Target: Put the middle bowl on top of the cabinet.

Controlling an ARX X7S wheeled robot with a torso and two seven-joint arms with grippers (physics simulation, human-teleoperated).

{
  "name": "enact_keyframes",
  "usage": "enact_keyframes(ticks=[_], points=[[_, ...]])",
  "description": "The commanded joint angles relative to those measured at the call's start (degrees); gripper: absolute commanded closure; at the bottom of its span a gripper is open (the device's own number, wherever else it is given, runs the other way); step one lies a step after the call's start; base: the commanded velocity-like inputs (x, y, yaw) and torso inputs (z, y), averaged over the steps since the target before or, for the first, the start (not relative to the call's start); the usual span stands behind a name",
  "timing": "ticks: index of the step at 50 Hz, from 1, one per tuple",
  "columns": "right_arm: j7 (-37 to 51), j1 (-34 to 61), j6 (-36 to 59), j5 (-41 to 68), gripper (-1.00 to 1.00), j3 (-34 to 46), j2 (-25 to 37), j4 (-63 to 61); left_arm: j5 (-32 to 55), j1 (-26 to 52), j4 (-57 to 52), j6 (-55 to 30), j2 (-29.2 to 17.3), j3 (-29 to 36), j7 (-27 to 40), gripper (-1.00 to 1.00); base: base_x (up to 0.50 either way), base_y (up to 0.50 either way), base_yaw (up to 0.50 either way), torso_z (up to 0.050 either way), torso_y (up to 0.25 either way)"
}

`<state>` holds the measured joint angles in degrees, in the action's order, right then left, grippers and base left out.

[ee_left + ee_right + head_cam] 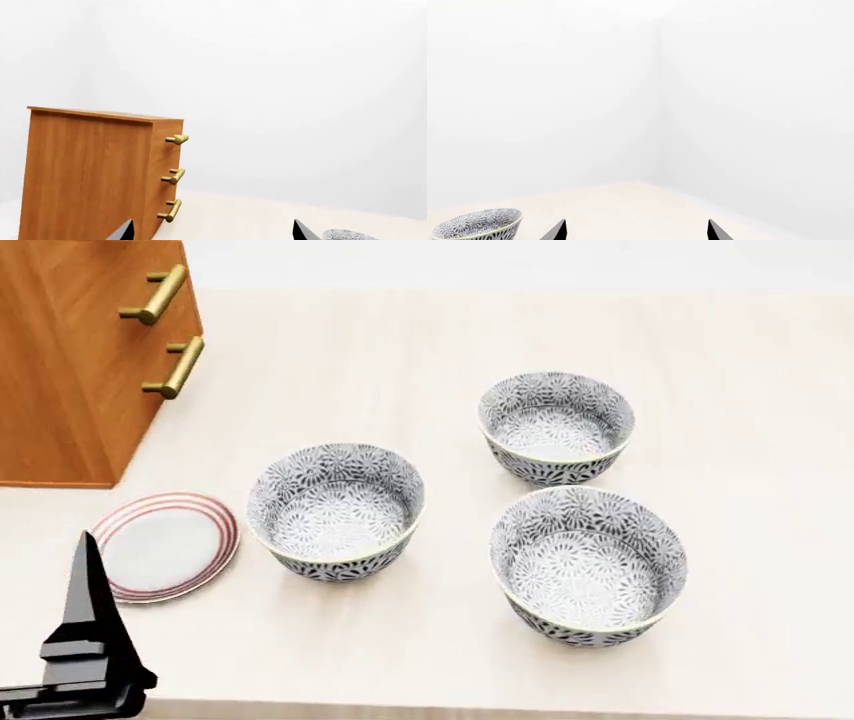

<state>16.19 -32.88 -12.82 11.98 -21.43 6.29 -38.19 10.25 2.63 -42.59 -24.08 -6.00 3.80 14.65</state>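
**Left gripper nearest the cabinet side, nothing held yet**

Left gripper (80, 660) sits low at the near-left table edge in the head view, only one dark finger and its mount showing. Left wrist view shows both fingertips spread wide with nothing between them, so it's open and empty. Right gripper (635, 231): two tips well apart in its own wrist view, also empty; it doesn't show in the head view.

Which bowl is "middle" is a judgement call. Three identical floral bowls: left one (336, 512), far-right one (555, 427), near-right one (587, 565). They form a triangle, not a row. Going left to right across the table, the far-right one lands between the other two, but only narrowly. I'd confirm before committing.

Key relation: all bowls lie forward and right of the left gripper. The left bowl is closest to it, just past the red-rimmed plate (167, 545). The cabinet (80, 360) stands at far left, well apart from the far-right bowl, so the carry runs leftward across the table and up to the top.

Counts: 3 bowls, 1 plate, 1 cabinet, 3 brass handles (172, 176) in the left wrist view (2 visible from the head). All bowls upright, none touching.

Progress: not started, approach and grasp still ahead.
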Motion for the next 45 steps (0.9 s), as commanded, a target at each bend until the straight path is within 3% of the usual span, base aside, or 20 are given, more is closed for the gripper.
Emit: enact_keyframes(ticks=[1,8,27,45], points=[[1.7,-2.8,-1.0,-0.8,-1.00,-1.1,-0.2,-2.7,1.9,0.3,-2.2,-1.1,-0.8,-0.9,1.4,-1.00,0.00,0.00,0.00,0.000,0.000],[2.9,-1.9,0.9,-2.5,-1.00,-0.4,0.2,-3.4,2.5,1.2,-0.8,-1.1,-1.2,-0.8,1.8,-1.00,0.00,0.02,0.00,0.000,0.000],[4.3,-1.7,1.1,-2.8,-1.00,0.4,1.1,-3.7,3.7,1.9,0.3,-0.6,-2.1,-0.3,3.0,-1.00,0.00,0.49,0.00,0.000,0.000],[5.8,-1.7,1.7,-3.6,-1.00,0.9,1.5,-3.7,5.0,2.0,0.1,-0.8,-2.9,-0.2,4.2,-1.00,0.00,0.08,0.00,0.000,0.000]])
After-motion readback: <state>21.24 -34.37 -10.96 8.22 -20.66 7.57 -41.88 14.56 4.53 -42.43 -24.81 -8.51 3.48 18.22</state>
